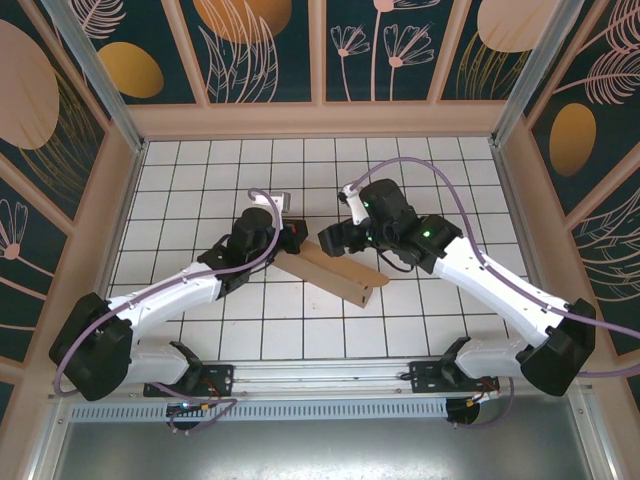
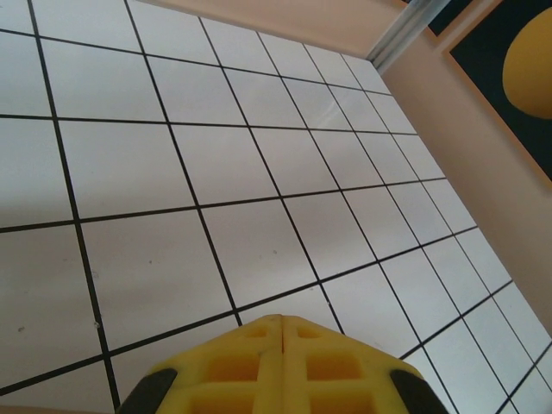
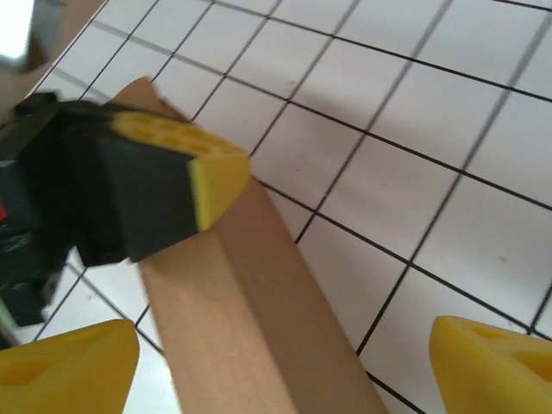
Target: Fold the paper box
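The paper box (image 1: 335, 274) is a slim brown cardboard box lying at a slant in the middle of the tiled table. In the right wrist view the paper box (image 3: 259, 328) runs up between my right gripper's (image 3: 280, 345) two yellow fingers, which stand wide apart on either side and do not touch it. My left gripper (image 3: 216, 177) is shut, and its yellow tip hangs in the air near the far upper end of the box. From above, the left gripper (image 1: 291, 238) is at the box's left end and the right gripper (image 1: 334, 243) hangs just behind its middle. The left gripper (image 2: 283, 321) points at bare tiles with nothing held.
The white tiled table (image 1: 200, 180) is closed in by beige walls (image 1: 320, 118) with dark flower panels behind and at both sides. Both arm bases sit on the rail at the near edge (image 1: 320, 372). A wall and a metal post (image 2: 405, 34) stand beyond the left gripper.
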`<control>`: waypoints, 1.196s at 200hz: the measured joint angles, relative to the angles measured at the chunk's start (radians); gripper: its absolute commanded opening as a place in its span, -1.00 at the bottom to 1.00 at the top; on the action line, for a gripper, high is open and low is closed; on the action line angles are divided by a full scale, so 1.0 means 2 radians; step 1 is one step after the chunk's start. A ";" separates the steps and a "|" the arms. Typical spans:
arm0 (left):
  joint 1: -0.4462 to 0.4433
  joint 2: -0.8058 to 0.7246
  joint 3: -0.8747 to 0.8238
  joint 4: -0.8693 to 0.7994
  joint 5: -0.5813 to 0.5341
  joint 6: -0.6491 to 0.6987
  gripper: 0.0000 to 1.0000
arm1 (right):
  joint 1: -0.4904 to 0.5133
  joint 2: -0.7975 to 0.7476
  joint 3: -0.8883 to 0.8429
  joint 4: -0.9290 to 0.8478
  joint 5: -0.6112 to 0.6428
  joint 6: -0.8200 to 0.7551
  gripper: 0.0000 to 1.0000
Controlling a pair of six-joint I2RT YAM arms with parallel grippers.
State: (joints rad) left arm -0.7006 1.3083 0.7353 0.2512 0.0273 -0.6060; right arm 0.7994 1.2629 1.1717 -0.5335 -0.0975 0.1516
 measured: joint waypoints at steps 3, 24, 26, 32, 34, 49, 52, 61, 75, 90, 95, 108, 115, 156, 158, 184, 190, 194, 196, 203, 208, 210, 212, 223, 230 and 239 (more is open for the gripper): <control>0.000 0.001 0.000 0.002 -0.002 -0.001 -1.00 | 0.001 0.002 0.000 0.001 -0.005 -0.006 0.79; 0.000 0.010 0.000 0.015 -0.007 -0.005 -1.00 | 0.006 0.009 -0.019 0.024 -0.033 -0.054 0.79; 0.000 0.011 0.000 0.016 -0.008 -0.005 -1.00 | 0.006 0.009 -0.023 0.026 -0.035 -0.058 0.79; 0.000 0.013 0.001 0.019 -0.009 -0.006 -1.00 | 0.007 0.009 -0.034 0.037 -0.040 -0.074 0.79; 0.000 0.014 0.001 0.019 -0.009 -0.006 -1.00 | 0.008 0.009 -0.038 0.040 -0.042 -0.078 0.80; 0.000 0.019 0.004 0.023 -0.009 -0.009 -1.00 | 0.009 0.011 -0.065 0.061 -0.049 -0.114 0.79; 0.000 0.020 0.004 0.024 -0.009 -0.009 -1.00 | 0.009 0.012 -0.068 0.064 -0.049 -0.120 0.78; 0.000 0.022 0.005 0.027 -0.009 -0.009 -1.00 | 0.009 0.019 -0.073 0.071 -0.051 -0.138 0.78; 0.000 0.024 0.005 0.031 -0.009 -0.010 -1.00 | 0.009 0.037 -0.074 0.085 -0.057 -0.166 0.76; 0.000 0.025 0.005 0.033 -0.010 -0.010 -1.00 | 0.009 0.060 -0.074 0.097 -0.068 -0.189 0.73; 0.000 0.025 0.005 0.033 -0.011 -0.010 -1.00 | 0.009 0.068 -0.074 0.100 -0.072 -0.195 0.72; 0.000 0.025 0.005 0.033 -0.011 -0.011 -1.00 | 0.009 0.085 -0.074 0.102 -0.080 -0.210 0.61; 0.000 0.025 0.005 0.033 -0.013 -0.011 -1.00 | 0.009 0.093 -0.074 0.102 -0.083 -0.219 0.52; 0.000 0.023 0.006 0.025 -0.032 -0.012 -1.00 | 0.005 0.118 -0.054 0.097 -0.087 -0.281 -0.34; 0.000 0.023 0.006 0.024 -0.034 -0.012 -1.00 | 0.005 0.120 -0.052 0.096 -0.088 -0.284 -0.34; 0.001 0.016 0.013 -0.004 -0.055 -0.014 -1.00 | -0.011 0.143 -0.027 0.085 -0.118 -0.319 -0.31; 0.001 0.014 0.015 -0.013 -0.060 -0.014 -1.00 | -0.015 0.148 -0.023 0.083 -0.124 -0.328 -0.31; 0.001 0.012 0.017 -0.018 -0.063 -0.014 -1.00 | -0.016 0.150 -0.021 0.083 -0.127 -0.333 -0.31; 0.001 0.011 0.017 -0.022 -0.064 -0.014 -1.00 | -0.017 0.151 -0.019 0.082 -0.127 -0.336 -0.32; 0.001 0.005 0.019 -0.034 -0.071 -0.016 -1.00 | -0.020 0.156 -0.014 0.080 -0.131 -0.346 -0.32; 0.002 0.001 0.020 -0.043 -0.075 -0.017 -1.00 | -0.021 0.160 -0.010 0.080 -0.132 -0.353 -0.32; 0.002 -0.002 0.020 -0.047 -0.077 -0.018 -1.00 | -0.021 0.162 -0.008 0.079 -0.132 -0.358 -0.32; 0.003 -0.004 0.020 -0.051 -0.078 -0.018 -1.00 | -0.022 0.164 -0.005 0.079 -0.133 -0.361 -0.32; 0.008 -0.019 0.020 -0.067 -0.085 -0.022 -1.00 | -0.025 0.177 0.009 0.076 -0.134 -0.379 -0.31; 0.014 -0.030 0.020 -0.076 -0.087 -0.027 -0.97 | -0.027 0.184 0.018 0.074 -0.135 -0.389 -0.32; 0.025 -0.044 0.020 -0.084 -0.087 -0.034 -0.94 | -0.029 0.196 0.032 0.071 -0.137 -0.404 -0.32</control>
State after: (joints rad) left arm -0.6514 1.2198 0.7761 0.0834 -0.1463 -0.6731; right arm 0.7422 1.6554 1.2358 -0.3923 -0.3710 -0.6567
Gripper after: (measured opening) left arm 0.060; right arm 0.371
